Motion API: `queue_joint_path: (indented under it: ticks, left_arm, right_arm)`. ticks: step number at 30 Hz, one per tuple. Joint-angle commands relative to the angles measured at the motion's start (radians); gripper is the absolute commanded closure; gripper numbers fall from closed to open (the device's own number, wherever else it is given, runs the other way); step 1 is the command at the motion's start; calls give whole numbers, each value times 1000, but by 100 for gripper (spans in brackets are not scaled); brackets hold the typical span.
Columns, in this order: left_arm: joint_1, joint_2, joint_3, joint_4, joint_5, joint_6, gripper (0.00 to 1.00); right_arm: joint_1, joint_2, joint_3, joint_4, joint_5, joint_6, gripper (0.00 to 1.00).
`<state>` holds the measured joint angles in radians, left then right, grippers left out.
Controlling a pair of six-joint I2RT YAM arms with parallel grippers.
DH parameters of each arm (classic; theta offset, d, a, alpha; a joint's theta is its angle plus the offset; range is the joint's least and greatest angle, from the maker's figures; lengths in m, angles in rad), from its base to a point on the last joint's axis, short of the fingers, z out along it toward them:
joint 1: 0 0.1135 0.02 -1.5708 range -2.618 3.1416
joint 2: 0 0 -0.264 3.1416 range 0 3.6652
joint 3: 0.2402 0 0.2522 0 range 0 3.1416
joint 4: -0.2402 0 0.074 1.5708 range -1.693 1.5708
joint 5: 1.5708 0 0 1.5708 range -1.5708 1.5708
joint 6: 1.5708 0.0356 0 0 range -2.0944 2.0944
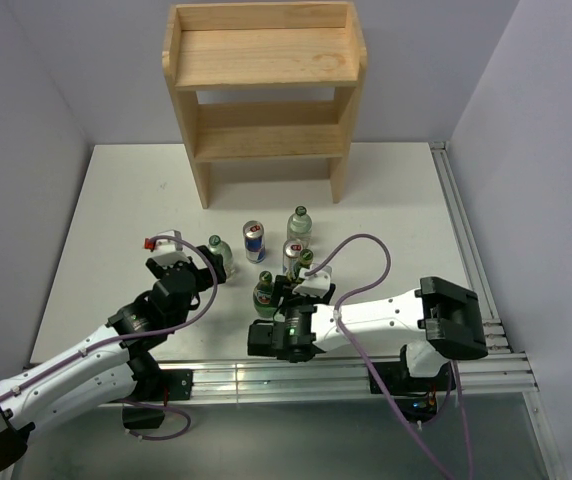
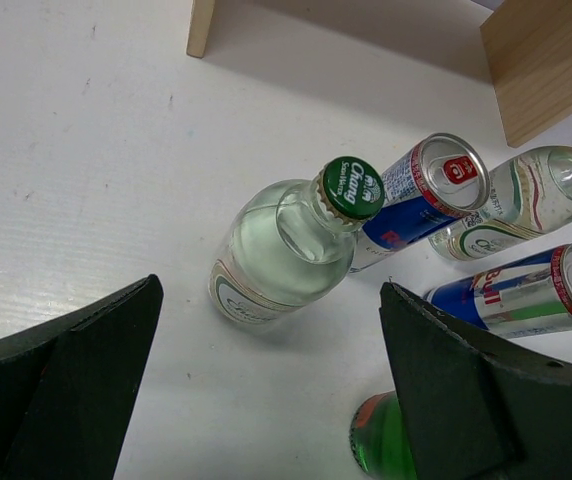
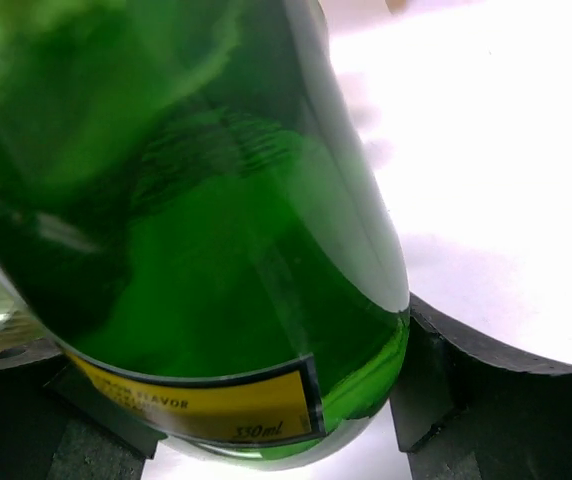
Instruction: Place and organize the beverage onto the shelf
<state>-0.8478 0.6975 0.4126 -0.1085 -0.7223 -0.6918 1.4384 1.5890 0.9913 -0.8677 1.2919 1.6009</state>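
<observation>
Jaws of the right gripper (image 3: pixel 266 425) pinch the green glass bottle (image 3: pixel 216 250) low on its body; the left gripper (image 2: pixel 266 400) stands spread. Glass seems heavy, slippery and fragile.

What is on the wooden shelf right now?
No drinks show on the shelf: its top tier is bare. The tier below it is bare too, right to its back.

The shelf (image 1: pixel 266 60) is bare, matt wood on a matt white table (image 1: pixel 126 220). The green bottle (image 3: pixel 216 250) is glossy glass with a yellow paper label (image 3: pixel 206 405); the clear bottle (image 2: pixel 276 250) is smooth glass with a metal cap (image 2: pixel 353 187). The cans (image 2: pixel 436 185) are shiny metal.
</observation>
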Motion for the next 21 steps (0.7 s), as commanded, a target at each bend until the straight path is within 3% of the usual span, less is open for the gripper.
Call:
queue_joint_path:
  ticks: [1, 9, 11, 15, 16, 21]
  left_arm:
    - [-5, -10, 6, 30, -19, 14, 3]
    - [-5, -27, 5, 18, -29, 14, 3]
    - [-5, -27, 5, 20, -28, 12, 3]
    - [-5, -15, 11, 24, -28, 17, 3]
    - [-5, -12, 14, 20, -29, 17, 3]
    - [-5, -18, 14, 9, -40, 11, 3]
  right_arm:
    - [39, 5, 142, -577, 265, 394, 100]
    - [45, -207, 214, -576, 307, 220, 100]
    - [28, -244, 297, -574, 316, 115, 100]
    - [24, -196, 519, -576, 420, -197, 100]
    - [24, -160, 618, -576, 446, -343, 100]
    - [-31, -89, 912, -568, 457, -735, 100]
